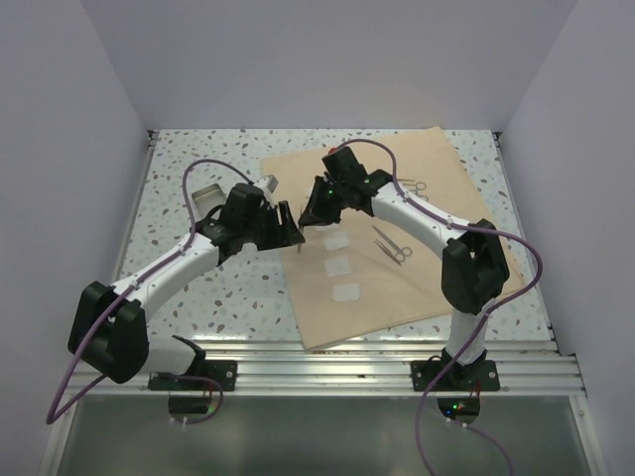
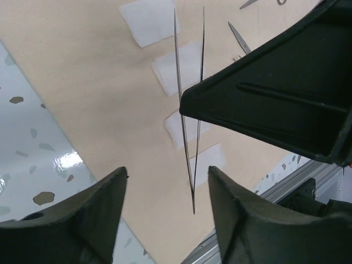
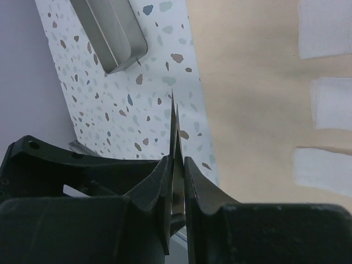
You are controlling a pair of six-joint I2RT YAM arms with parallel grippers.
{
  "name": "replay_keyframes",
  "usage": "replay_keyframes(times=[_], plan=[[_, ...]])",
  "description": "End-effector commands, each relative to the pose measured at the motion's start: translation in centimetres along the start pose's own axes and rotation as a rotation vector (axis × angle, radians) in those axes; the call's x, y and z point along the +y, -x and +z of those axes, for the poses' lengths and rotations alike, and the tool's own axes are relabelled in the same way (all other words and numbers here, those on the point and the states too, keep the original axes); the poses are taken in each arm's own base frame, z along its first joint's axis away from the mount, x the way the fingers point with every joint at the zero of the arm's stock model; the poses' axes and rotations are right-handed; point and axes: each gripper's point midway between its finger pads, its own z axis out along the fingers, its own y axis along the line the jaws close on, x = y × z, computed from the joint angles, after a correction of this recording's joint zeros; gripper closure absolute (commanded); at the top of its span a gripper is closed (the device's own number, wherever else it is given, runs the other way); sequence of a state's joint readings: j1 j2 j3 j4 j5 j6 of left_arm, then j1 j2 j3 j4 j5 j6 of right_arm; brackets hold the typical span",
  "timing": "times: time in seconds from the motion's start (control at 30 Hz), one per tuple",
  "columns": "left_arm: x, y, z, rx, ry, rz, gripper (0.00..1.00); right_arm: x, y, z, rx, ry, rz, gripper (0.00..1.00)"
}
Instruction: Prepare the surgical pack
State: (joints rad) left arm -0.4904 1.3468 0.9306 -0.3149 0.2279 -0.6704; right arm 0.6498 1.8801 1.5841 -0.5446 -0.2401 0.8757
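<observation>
The tweezers (image 3: 175, 129) are clamped between the fingers of the right gripper (image 3: 176, 162), which is pressed tight on their flat sides. Their thin pointed end shows beyond its fingertips. From the left wrist, the other end of the tweezers hangs in the gap between the fingers of the left gripper (image 2: 168, 173). Those fingers stand well apart and appear to touch neither side of the metal. The two grippers face each other closely above the near left edge of the cloth.

The tan cloth (image 1: 417, 297) lies spread flat on the worktop (image 1: 228, 297), below the right gripper and reaching under the left one. White gauze squares (image 1: 340, 267) lie in a row on the cloth, just below and beside the right gripper. Steel instruments (image 1: 392, 245) with ring handles lie on the cloth further out, on the side of the right gripper away from the left one.

The silver tin (image 3: 113, 38) sits on the bare speckled worktop, off the cloth, on the outer side of the left gripper and well apart from the gauze.
</observation>
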Motion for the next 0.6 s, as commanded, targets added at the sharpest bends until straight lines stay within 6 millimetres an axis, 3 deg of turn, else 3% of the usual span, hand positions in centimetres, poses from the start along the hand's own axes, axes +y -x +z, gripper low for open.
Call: replay_keyframes(times=[0.0,0.17,0.37,0.4,0.43,0.47,0.5,0.53,0.57], plan=[[-1.4,2.0,0.2,-0.049,-0.027,0.017,0.42,3.3,0.2,-2.0,-0.009,0.107,-0.008,1.0],[-1.4,2.3,1.1,-0.032,-0.017,0.028,0.62,3.7,-0.2,-2.2,0.009,0.126,-0.017,1.0],[-1.4,2.5,1.3,-0.029,-0.014,0.038,1.0,3.1,-0.2,-1.8,0.023,0.1,-0.046,0.98],[-0.9,2.7,1.2,-0.041,0.016,0.035,1.0,3.2,0.4,-1.9,0.005,0.094,-0.054,0.86],[-0.5,2.7,0.9,-0.04,0.043,0.03,1.0,1.7,1.0,-2.2,0.007,0.045,-0.058,0.6],[-0.1,3.1,0.5,-0.057,0.067,0.029,1.0,0.8,2.0,-2.5,-0.01,0.017,-0.06,0.49],[0.7,3.3,0.2,-0.065,0.105,0.022,1.0,0.3,3.1,-3.2,-0.032,0.006,-0.065,0.43],[2.7,3.8,-0.4,-0.072,0.187,-0.004,1.0,-1.7,5.0,-4.1,-0.069,-0.029,-0.077,0.35],[4.0,4.1,-0.8,-0.075,0.234,-0.02,1.0,-2.8,5.9,-4.8,-0.084,-0.054,-0.086,0.33]])
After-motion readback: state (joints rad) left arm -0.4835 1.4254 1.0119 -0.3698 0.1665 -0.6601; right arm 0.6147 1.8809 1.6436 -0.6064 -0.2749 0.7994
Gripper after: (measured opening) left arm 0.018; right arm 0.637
